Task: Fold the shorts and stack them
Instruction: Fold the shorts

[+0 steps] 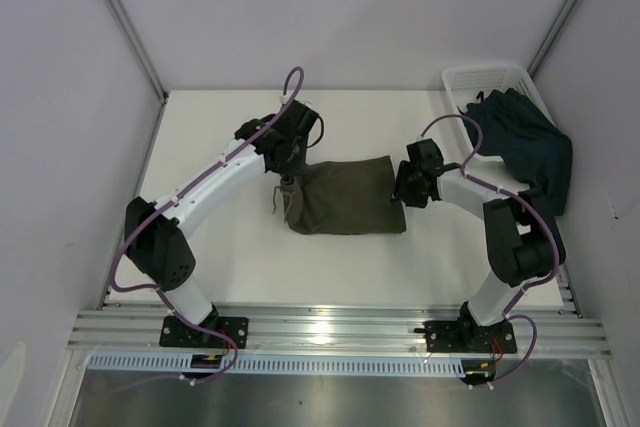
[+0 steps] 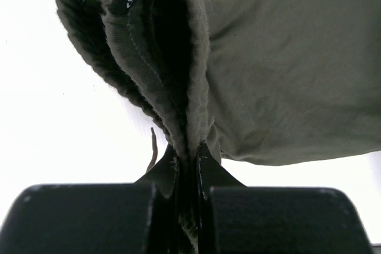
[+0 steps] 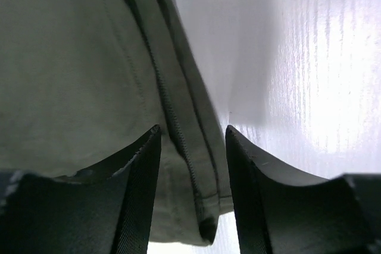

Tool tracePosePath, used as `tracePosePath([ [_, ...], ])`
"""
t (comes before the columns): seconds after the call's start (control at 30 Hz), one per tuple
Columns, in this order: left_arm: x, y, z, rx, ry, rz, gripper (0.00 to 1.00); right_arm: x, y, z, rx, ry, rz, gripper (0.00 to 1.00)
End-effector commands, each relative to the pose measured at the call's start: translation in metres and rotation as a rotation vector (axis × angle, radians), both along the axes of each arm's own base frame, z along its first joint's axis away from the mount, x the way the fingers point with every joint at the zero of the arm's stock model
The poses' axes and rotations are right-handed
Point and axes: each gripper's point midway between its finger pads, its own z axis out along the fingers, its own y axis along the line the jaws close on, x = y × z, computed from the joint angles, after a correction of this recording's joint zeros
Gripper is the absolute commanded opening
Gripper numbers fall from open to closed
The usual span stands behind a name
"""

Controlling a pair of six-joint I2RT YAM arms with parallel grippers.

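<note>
The olive-green shorts (image 1: 345,197) are lying folded into a flat band across the middle of the white bench (image 1: 240,267), with the waistband end pointing left and the leg hems pointing right. The left gripper (image 1: 287,169) is clamping the ribbed waistband (image 2: 178,75). In the left wrist view its jaws are pressing almost together on the bunched elastic (image 2: 189,165), which is standing up in a loop above them. A thin drawstring (image 2: 153,147) is trailing just beside that gripper. At the other end, the right gripper (image 1: 403,187) is sitting over the hem edge. In the right wrist view its jaws are standing partly apart (image 3: 191,141), and the stitched hem (image 3: 178,141) is running loosely between them without being squeezed. The dark navy-teal shorts (image 1: 525,152) are hanging in a heap over the near rim of the white mesh basket (image 1: 480,77) at the far right corner, well apart from the olive pair.
</note>
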Motion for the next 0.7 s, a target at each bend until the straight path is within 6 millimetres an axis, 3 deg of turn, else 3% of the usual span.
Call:
tracePosePath([
  [0.0, 0.007, -0.005, 0.018, 0.020, -0.052, -0.022, 0.00, -0.001, 0.003, -0.010, 0.003, 0.009, 0.034, 0.50],
  [0.17, 0.007, -0.013, 0.025, 0.036, -0.057, -0.036, 0.00, -0.006, 0.003, -0.025, 0.004, 0.038, 0.042, 0.46],
  [0.47, 0.006, -0.039, 0.020, 0.119, -0.060, -0.073, 0.00, -0.028, 0.012, -0.034, 0.002, 0.053, 0.055, 0.17],
  [0.67, -0.003, -0.061, 0.009, 0.168, -0.049, -0.103, 0.00, -0.046, 0.023, -0.040, 0.011, 0.061, 0.067, 0.14],
])
